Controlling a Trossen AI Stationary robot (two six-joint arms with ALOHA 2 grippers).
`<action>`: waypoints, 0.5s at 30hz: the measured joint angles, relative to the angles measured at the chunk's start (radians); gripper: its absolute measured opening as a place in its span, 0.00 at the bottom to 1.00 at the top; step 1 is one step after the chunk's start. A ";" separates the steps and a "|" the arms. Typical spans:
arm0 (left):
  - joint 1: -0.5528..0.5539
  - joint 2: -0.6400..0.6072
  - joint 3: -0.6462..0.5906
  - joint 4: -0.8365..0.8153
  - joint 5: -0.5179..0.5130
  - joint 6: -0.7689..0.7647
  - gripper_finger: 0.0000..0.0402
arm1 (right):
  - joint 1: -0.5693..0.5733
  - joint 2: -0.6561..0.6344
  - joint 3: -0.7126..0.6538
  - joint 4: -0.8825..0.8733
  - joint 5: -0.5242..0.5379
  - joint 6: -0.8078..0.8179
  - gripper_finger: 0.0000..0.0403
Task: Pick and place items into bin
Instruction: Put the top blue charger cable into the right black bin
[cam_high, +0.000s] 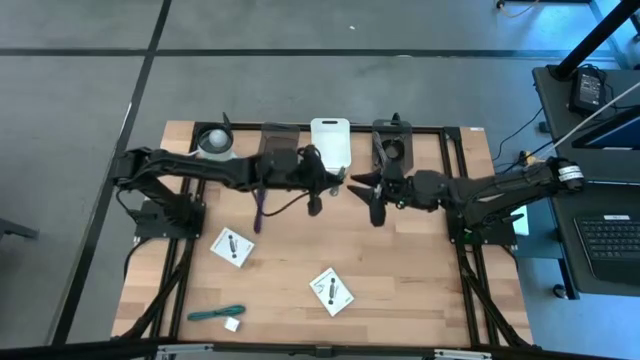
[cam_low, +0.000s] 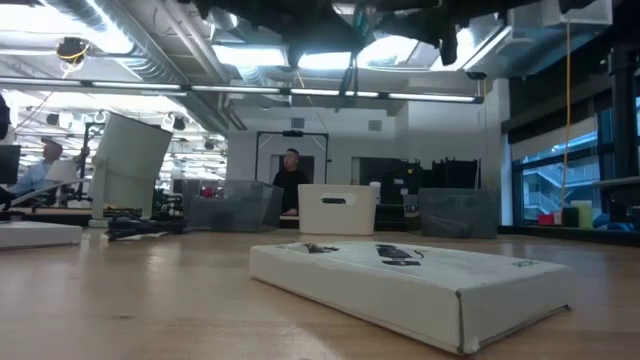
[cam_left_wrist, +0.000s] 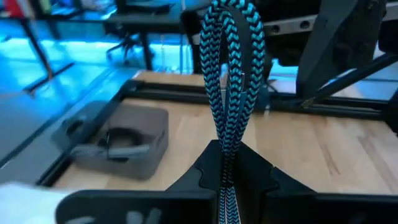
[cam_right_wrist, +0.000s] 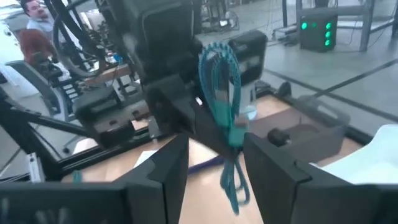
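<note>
My left gripper (cam_high: 318, 192) hovers over the table's middle, near the far edge, shut on a teal-and-black braided tie (cam_left_wrist: 227, 74). My right gripper (cam_high: 362, 190) faces it from the right, open. In the right wrist view its fingers (cam_right_wrist: 161, 168) stand on either side of the tie (cam_right_wrist: 221, 81), and I cannot tell whether they touch it. Two white packets (cam_high: 232, 246) (cam_high: 332, 290) lie flat on the table. A purple stick (cam_high: 260, 212), a teal tie (cam_high: 215, 314) and a tiny white cube (cam_high: 232, 324) lie on the wood. My left gripper pinches the braided tie between its two fingers at the doubled strands (cam_left_wrist: 225, 158), coming level from the table's left. The loop (cam_left_wrist: 231, 25) stands out beyond the fingertips. The tie is lifted clear, and its tail (cam_right_wrist: 233, 186) hangs below.
A white bin (cam_high: 330, 140) stands at the far edge between two grey bins (cam_high: 280, 140) (cam_high: 393, 145); one grey bin (cam_left_wrist: 115, 140) holds a grey strip. A white cylinder (cam_high: 215, 143) stands far left. The near packet (cam_low: 410, 280) lies in the right-centre foreground of the low view. People sit in the room beyond.
</note>
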 joint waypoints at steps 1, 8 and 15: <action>0.011 0.006 0.000 0.012 0.026 0.009 0.03 | -0.009 0.000 0.004 -0.003 0.000 -0.005 0.39; 0.051 0.013 0.000 0.070 0.099 0.084 0.03 | -0.064 0.000 0.018 -0.003 0.000 -0.058 0.40; 0.075 0.050 0.069 0.063 0.141 0.113 0.03 | -0.090 0.006 0.018 0.030 -0.021 -0.093 0.40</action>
